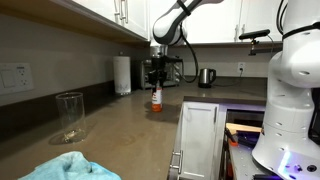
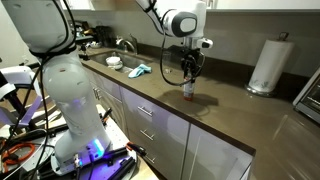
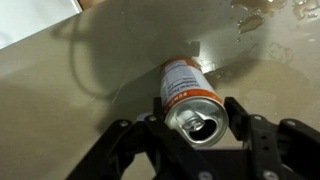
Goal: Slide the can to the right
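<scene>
The can (image 3: 188, 95) is small and slim, white above with a red logo and red-orange below, and its top is open. It stands upright on the brown countertop (image 3: 80, 90). It shows in both exterior views (image 1: 156, 99) (image 2: 188, 89). My gripper (image 3: 197, 122) comes down from above, with one black finger against each side of the can's upper rim. It appears shut on the can. In both exterior views the gripper (image 1: 157, 82) (image 2: 189, 72) sits right over the can's top.
A clear drinking glass (image 1: 69, 115) stands on the near counter, with a blue cloth (image 1: 70, 167) (image 2: 139, 71) beside it. A paper towel roll (image 1: 122, 74) (image 2: 268, 65) stands at the wall. A kettle (image 1: 206, 76) and a sink (image 2: 112, 63) are farther off.
</scene>
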Controlling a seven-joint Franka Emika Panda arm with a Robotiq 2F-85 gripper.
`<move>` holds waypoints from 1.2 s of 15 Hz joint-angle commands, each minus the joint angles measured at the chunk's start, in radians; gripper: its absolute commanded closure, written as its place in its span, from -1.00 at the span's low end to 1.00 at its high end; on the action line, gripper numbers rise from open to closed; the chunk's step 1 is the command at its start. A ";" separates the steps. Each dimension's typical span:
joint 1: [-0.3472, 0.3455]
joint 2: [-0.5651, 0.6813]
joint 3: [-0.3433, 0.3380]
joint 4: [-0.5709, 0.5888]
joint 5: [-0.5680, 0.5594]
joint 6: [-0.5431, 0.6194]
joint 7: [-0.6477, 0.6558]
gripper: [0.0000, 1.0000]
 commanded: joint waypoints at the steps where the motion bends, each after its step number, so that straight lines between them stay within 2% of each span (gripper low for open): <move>1: -0.025 -0.006 -0.006 0.011 -0.030 -0.025 -0.035 0.25; 4: -0.030 -0.005 -0.012 0.012 -0.042 -0.024 -0.040 0.25; 5: -0.032 -0.005 -0.013 0.011 -0.044 -0.023 -0.040 0.14; 6: -0.032 -0.005 -0.014 0.011 -0.047 -0.021 -0.040 -0.46; 8: -0.032 -0.004 -0.016 0.009 -0.051 -0.016 -0.040 -0.88; 10: -0.031 -0.004 -0.015 0.008 -0.050 -0.013 -0.040 -1.00; 15: -0.019 -0.028 -0.002 -0.004 -0.049 -0.008 -0.039 -1.00; 18: 0.002 -0.063 0.029 -0.014 -0.064 -0.014 -0.026 -1.00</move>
